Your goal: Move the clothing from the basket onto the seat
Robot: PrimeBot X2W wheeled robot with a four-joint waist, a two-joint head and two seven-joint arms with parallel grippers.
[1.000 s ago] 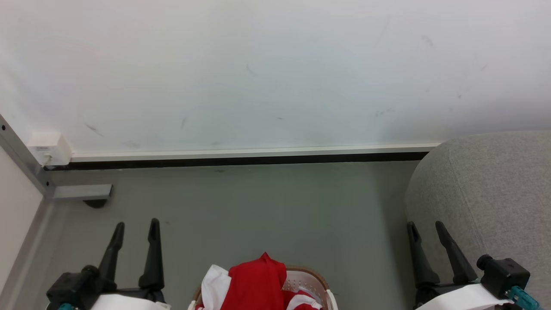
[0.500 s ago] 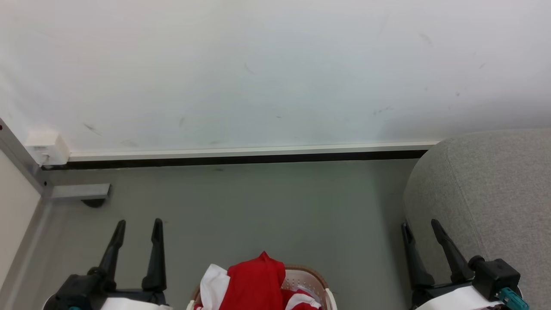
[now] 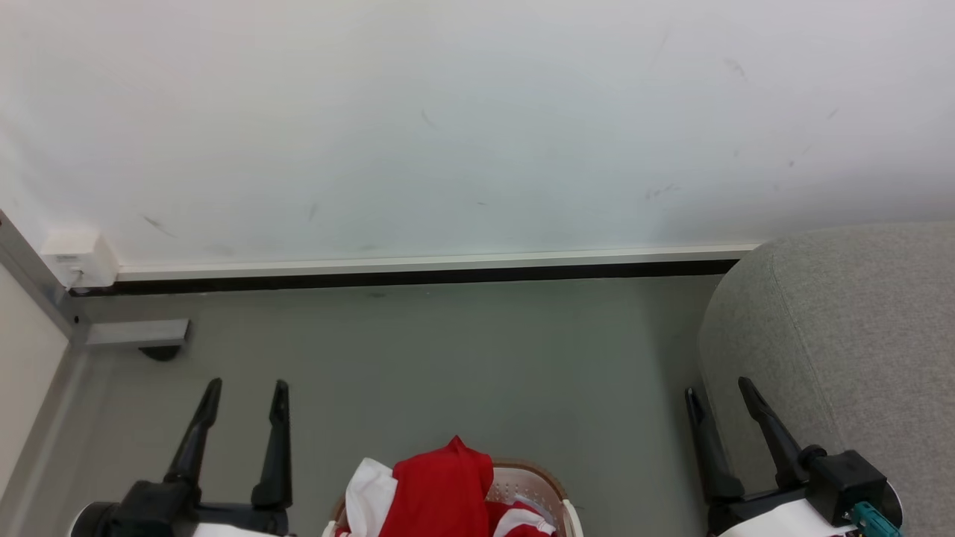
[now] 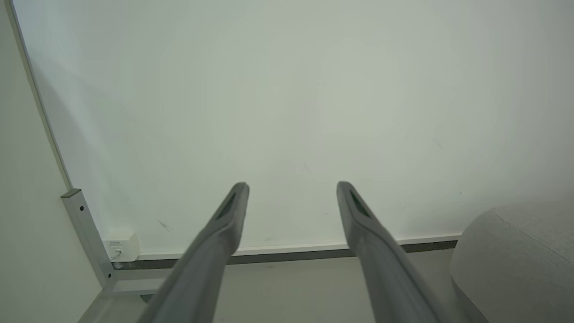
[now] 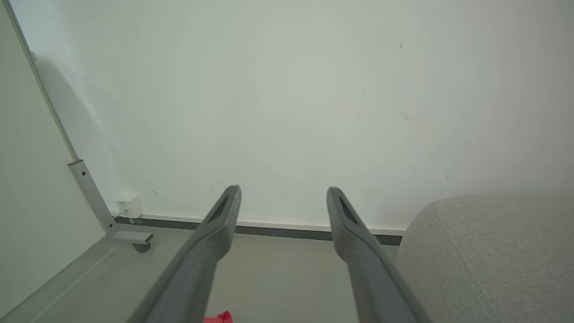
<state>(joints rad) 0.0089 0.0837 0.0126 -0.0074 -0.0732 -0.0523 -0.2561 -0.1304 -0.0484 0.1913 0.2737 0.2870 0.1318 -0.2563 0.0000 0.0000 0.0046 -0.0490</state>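
While left gripper (image 3: 248,383) and right gripper (image 3: 718,386) sit spread, empty, clothing (image 3: 436,485) heaped in basket (image 3: 548,483) bottom centre; I risk hooking basket rim on low grab, tipping it.

- The left gripper (image 3: 248,384) sits near, on the left. Its two dark fingers (image 3: 194,436) point far and are spread wide, empty.
- The right gripper (image 3: 716,386) sits near, on the right, spread wide and empty too.

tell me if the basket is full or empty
Full: red and white clothing is heaped above the brown rim of the basket; how deep it goes, cannot tell.
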